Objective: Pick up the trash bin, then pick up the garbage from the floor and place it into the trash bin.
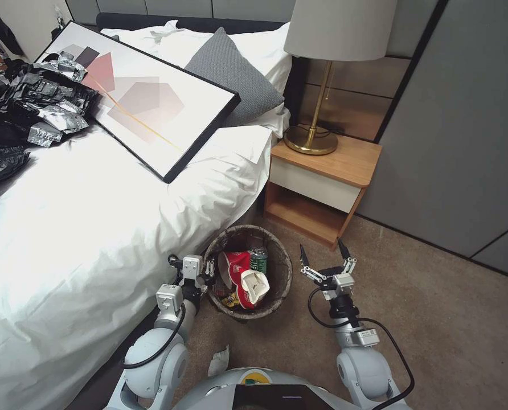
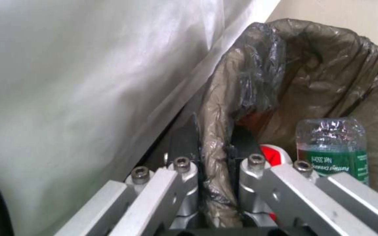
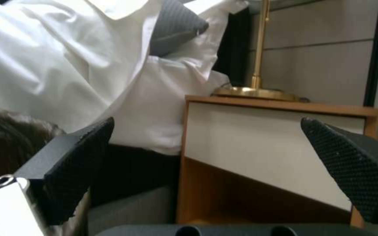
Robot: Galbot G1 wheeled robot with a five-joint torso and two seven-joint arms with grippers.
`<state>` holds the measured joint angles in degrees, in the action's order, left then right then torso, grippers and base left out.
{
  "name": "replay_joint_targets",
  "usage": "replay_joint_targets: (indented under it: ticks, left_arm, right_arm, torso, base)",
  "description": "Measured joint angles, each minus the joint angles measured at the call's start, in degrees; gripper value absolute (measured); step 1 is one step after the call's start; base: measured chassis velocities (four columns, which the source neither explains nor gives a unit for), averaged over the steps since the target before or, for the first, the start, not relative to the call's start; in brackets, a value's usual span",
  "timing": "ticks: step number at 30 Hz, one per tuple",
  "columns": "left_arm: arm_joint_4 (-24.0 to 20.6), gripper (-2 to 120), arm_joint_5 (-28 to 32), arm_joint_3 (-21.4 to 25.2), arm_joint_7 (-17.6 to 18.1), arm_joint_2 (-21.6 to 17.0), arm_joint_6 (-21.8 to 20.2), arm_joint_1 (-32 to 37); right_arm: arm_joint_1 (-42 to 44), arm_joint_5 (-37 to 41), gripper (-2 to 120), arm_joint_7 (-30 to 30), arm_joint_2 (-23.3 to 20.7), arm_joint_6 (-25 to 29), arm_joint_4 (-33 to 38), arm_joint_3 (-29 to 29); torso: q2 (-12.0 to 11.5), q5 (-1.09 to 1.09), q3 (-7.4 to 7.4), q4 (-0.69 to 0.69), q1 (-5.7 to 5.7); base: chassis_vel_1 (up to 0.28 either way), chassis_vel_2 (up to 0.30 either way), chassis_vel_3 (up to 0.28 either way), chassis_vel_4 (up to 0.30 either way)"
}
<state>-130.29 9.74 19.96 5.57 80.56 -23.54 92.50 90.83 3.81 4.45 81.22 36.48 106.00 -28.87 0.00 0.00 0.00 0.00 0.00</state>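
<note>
small round white plastic trash bin with dark brown bag liner (image 1: 281, 285) standing on beige carpet floor (image 1: 436, 319), wedged close between white-sheeted bed (image 1: 94, 228) and wooden nightstand (image 1: 322, 188). left gripper (image 1: 210, 269) at bin's bed-side rim, fingers (image 2: 184, 144) clamped over liner-covered rim, one inside, one outside. right gripper (image 1: 324, 259) hovering beside bin's other side, fingers (image 3: 79, 157) spread wide, holding nothing.

already inside bin: red-and-white paper cups (image 1: 245, 279), small green-labelled plastic bottle (image 2: 333, 154), yellow wrapper (image 1: 230, 300). small crumpled white scrap (image 1: 218, 361) lying on carpet near robot base.

judged light, thin-walled, somewhat flexible; liner film slippery, liable to slide or tear under pinch. rim the sensible hold, as taken. single-sided grip likely to tilt bin; loose cups may spill.

room tight toward bed; open carpet on right and toward robot. nightstand corner close behind bin.
</note>
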Motion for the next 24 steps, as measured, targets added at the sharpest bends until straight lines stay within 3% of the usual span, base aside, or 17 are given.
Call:
replay_joint_targets:
  ticks: [24]
  left_arm:
    - [-0.39, 6, 0.11, 0.46, 0.00, 0.17, 0.19, 0.19]
  right_arm:
    - [-2.31, 1.66, 100, 1.74, -0.03, 0.13, -1.40, -0.17]
  torso:
    - [0.00, 0.00, 0.01, 0.00, 0.01]
  base:
    - [0.016, -0.013, -0.020, 0.020]
